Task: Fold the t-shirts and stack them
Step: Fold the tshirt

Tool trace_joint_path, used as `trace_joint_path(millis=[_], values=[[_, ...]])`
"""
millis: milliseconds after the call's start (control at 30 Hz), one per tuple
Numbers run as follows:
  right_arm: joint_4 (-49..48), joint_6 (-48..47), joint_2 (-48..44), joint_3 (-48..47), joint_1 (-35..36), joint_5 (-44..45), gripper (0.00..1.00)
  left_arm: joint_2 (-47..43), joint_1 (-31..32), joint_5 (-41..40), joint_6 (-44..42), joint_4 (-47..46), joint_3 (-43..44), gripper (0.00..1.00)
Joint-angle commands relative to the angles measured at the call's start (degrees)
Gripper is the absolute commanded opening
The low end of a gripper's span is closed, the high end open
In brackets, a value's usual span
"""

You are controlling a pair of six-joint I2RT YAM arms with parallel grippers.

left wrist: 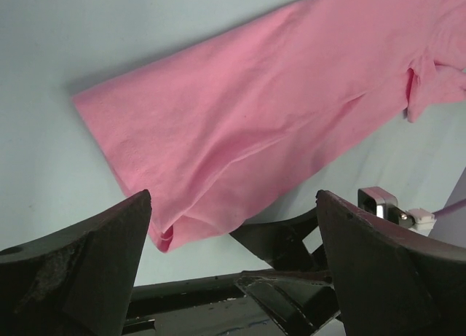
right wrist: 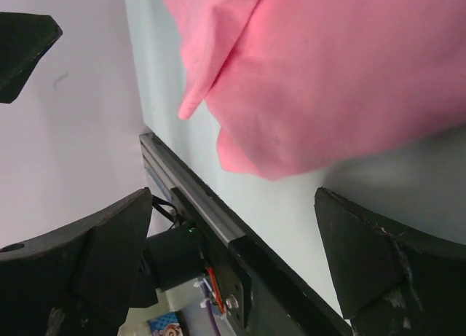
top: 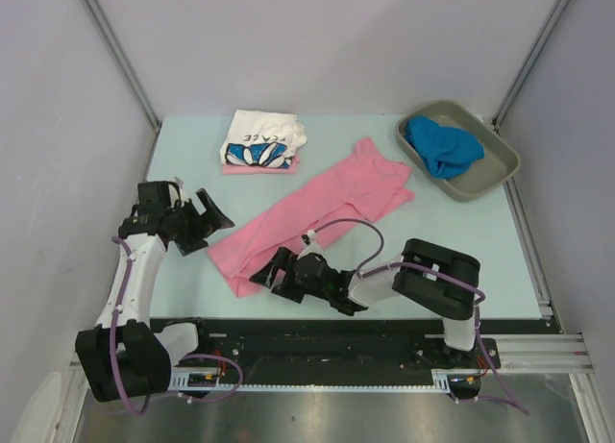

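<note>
Table [top: 192,164]: pale blue-green top, plain and matte. Lying directly on it, counted from my side:
1. Long pink t-shirt [top: 317,212], spread flat on a diagonal across the middle. Its near end points toward my left and its far end toward my right. The near corner is slightly doubled under.
2. Folded pink shirt [top: 259,169], far left, only its edge showing beneath a white printed shirt [top: 261,140]. I can't tell whether the white one touches the top anywhere.
3. Grey-olive tray [top: 490,174], far right corner, set askew.
</note>
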State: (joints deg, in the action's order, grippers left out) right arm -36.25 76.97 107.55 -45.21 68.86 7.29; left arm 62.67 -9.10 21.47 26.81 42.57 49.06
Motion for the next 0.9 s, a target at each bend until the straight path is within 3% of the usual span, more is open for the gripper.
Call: trace_joint_path(millis=[0,267,667,867], values=[[2.5,1.2,6.3,-2.9,-0.3,-2.1,0.97,-0.4,-0.7,2.7,-1.7,-0.5,0.4,1.00],[3.8,0.0,9.1,-5.9,-1.3,-3.4,0.88,0.3,-0.9,3.1,-2.5,-1.1,-0.5,1.00],[5.4,-1.3,9.7,-7.5,-2.8,-4.0,0.50,0.7,-1.1,4.8,-2.6,-1.0,-0.2,1.00],[5.2,-1.6,10.5,-8.2,-2.7,-4.7,0.27,0.5,-1.1,5.2,-2.7,-1.2,-0.2,1.00]])
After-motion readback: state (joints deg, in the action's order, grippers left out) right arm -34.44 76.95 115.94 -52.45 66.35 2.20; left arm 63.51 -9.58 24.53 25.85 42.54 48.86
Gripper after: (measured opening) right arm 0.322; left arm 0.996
